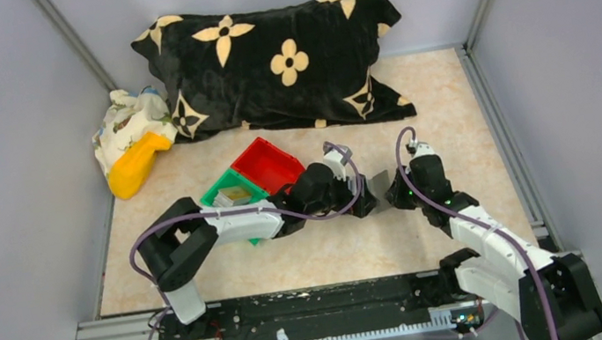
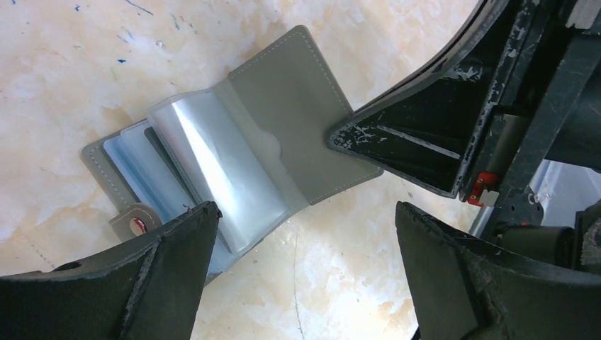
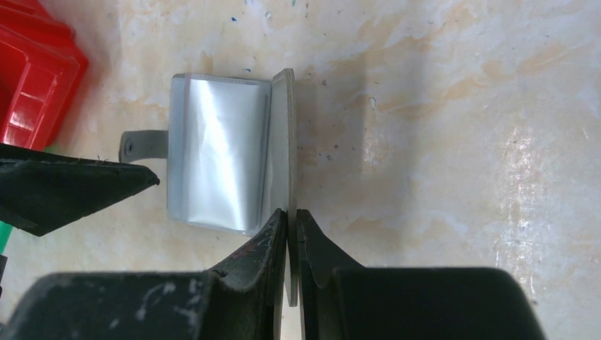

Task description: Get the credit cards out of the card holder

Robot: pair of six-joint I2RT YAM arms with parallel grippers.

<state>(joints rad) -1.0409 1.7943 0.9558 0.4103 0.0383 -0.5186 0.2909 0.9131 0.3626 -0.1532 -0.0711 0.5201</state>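
Note:
The card holder point(image 1: 378, 187) lies open on the table between my two grippers. Its grey cover flap point(image 3: 285, 134) stands on edge, and my right gripper point(image 3: 292, 214) is shut on that flap's lower edge. Clear plastic sleeves point(image 2: 212, 159) fan out from the spine, with a snap tab point(image 2: 135, 223) at the far side. I cannot make out credit cards in the shiny sleeves. My left gripper point(image 2: 306, 211) hangs open just above the holder, one finger point(image 2: 170, 262) over the sleeves' edge. The right gripper's fingers point(image 2: 404, 138) show on the cover point(image 2: 298, 106).
A red bin point(image 1: 268, 164) and a green bin point(image 1: 232, 190) sit just behind the left arm. A black patterned pillow point(image 1: 273, 63) lies along the back wall, with a yellow object point(image 1: 137, 165) and a printed cloth point(image 1: 126, 119) at the back left.

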